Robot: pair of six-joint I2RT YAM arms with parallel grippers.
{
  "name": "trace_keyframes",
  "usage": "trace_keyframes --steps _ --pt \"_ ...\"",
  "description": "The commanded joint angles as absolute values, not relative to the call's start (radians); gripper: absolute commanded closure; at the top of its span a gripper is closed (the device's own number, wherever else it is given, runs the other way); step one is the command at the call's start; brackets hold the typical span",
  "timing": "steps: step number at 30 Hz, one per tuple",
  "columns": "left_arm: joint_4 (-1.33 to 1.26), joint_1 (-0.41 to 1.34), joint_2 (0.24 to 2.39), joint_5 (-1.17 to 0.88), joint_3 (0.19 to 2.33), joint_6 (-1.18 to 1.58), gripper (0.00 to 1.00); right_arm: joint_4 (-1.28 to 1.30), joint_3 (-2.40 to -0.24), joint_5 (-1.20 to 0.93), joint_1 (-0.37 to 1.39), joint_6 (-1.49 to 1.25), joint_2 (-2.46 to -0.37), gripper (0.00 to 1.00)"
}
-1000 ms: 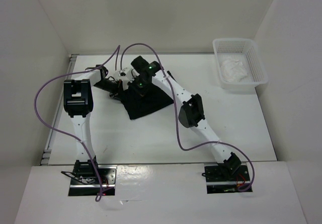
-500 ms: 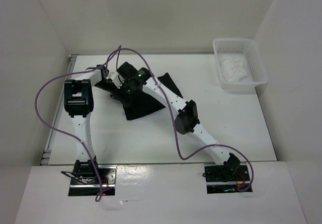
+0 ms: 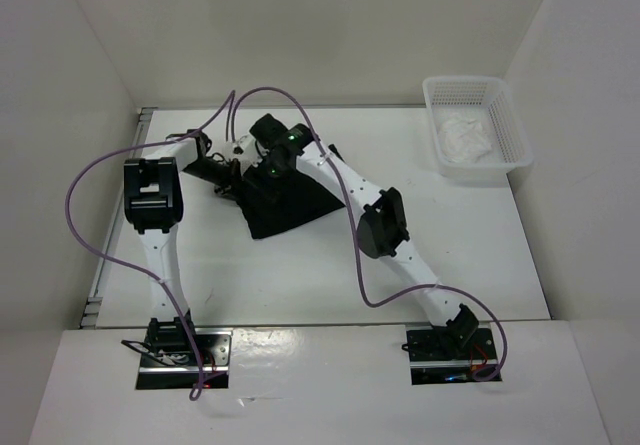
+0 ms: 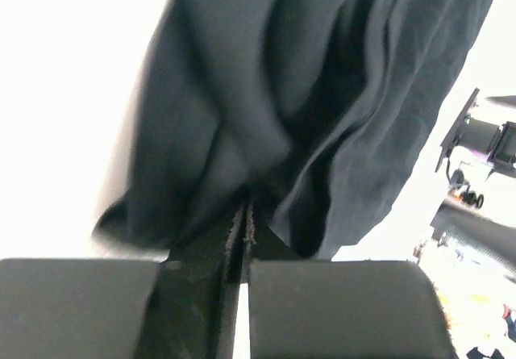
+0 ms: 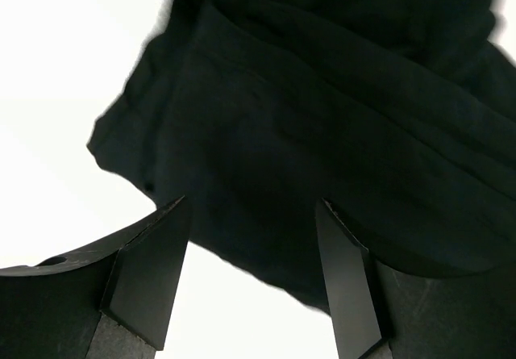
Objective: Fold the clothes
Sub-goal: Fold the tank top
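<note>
Plain white table (image 3: 470, 255) boxed in by white walls, with a mesh basket (image 3: 512, 140) in the far right corner. The black T-shirt (image 3: 290, 205) lies bunched up at the far side, left of centre. The left tool (image 4: 244, 214) is stretched forward and pinched tight on a fold of it. The right tool (image 5: 248, 210) reaches across, spread wide just above the cloth.

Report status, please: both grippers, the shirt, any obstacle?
Left gripper shut on the black T-shirt. Right gripper open over it, holding nothing. T-shirt crumpled, not folded. White basket stands apart, no obstruction.
</note>
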State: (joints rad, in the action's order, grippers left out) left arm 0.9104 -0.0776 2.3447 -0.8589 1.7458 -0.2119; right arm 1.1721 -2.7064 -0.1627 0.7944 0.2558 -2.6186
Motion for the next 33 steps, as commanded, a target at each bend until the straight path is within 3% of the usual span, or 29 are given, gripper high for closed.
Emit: trace_keyframes --steps 1,4,5,9,18,33 --pt "0.948 -0.152 2.254 -0.824 1.795 -0.258 0.91 1.144 -2.671 -0.152 0.71 0.261 -2.45 0.29" --pt "0.992 -0.172 2.212 -0.824 1.845 -0.267 0.82 1.144 -2.614 -0.199 0.608 0.261 -2.384 0.28" --pt "1.018 -0.172 2.212 -0.824 1.864 -0.276 0.72 1.144 -2.597 -0.222 0.577 0.271 -2.373 0.28" --pt "1.069 -0.16 2.201 -0.9 1.982 -0.276 0.58 1.175 -2.476 -0.354 0.419 0.316 -2.339 0.28" --pt "1.25 -0.042 2.4 -1.04 2.16 -0.413 0.59 1.103 -2.192 -0.48 0.334 0.359 -2.332 0.28" --pt "1.292 -0.017 2.54 -1.054 2.132 -0.495 0.64 1.103 -2.201 -0.551 0.272 0.38 -2.424 0.28"
